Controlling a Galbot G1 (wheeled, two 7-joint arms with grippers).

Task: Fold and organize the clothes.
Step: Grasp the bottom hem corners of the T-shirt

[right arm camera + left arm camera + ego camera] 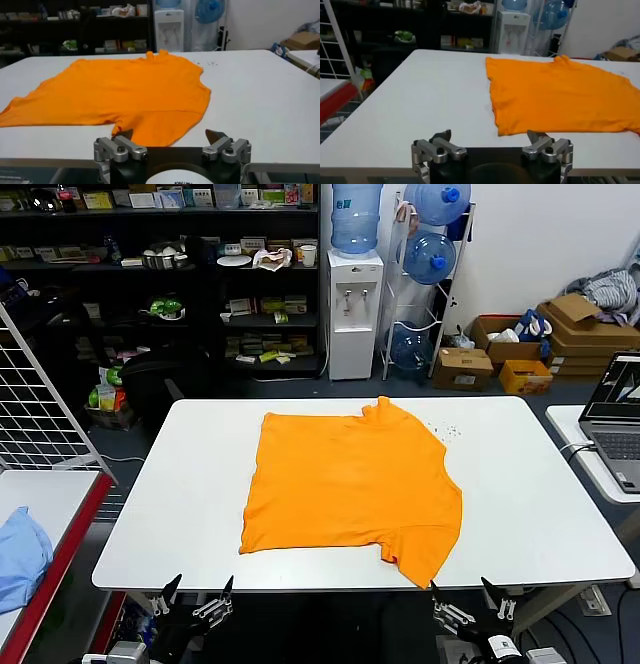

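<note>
The bright orange T-shirt (350, 489) lies spread flat on the white table (180, 514), plain side up, no lettering showing. One sleeve hangs near the front edge at the right. It also shows in the left wrist view (560, 95) and the right wrist view (130, 95). My left gripper (198, 592) is open and empty, below the table's front edge, left of the shirt (491, 136). My right gripper (465, 596) is open and empty, below the front edge near the shirt's front right corner (170, 135).
A light blue cloth (20, 554) lies on a red-edged side table at the left. A laptop (620, 419) sits on a table at the right. Shelves, a water dispenser (355, 294) and boxes stand behind the table.
</note>
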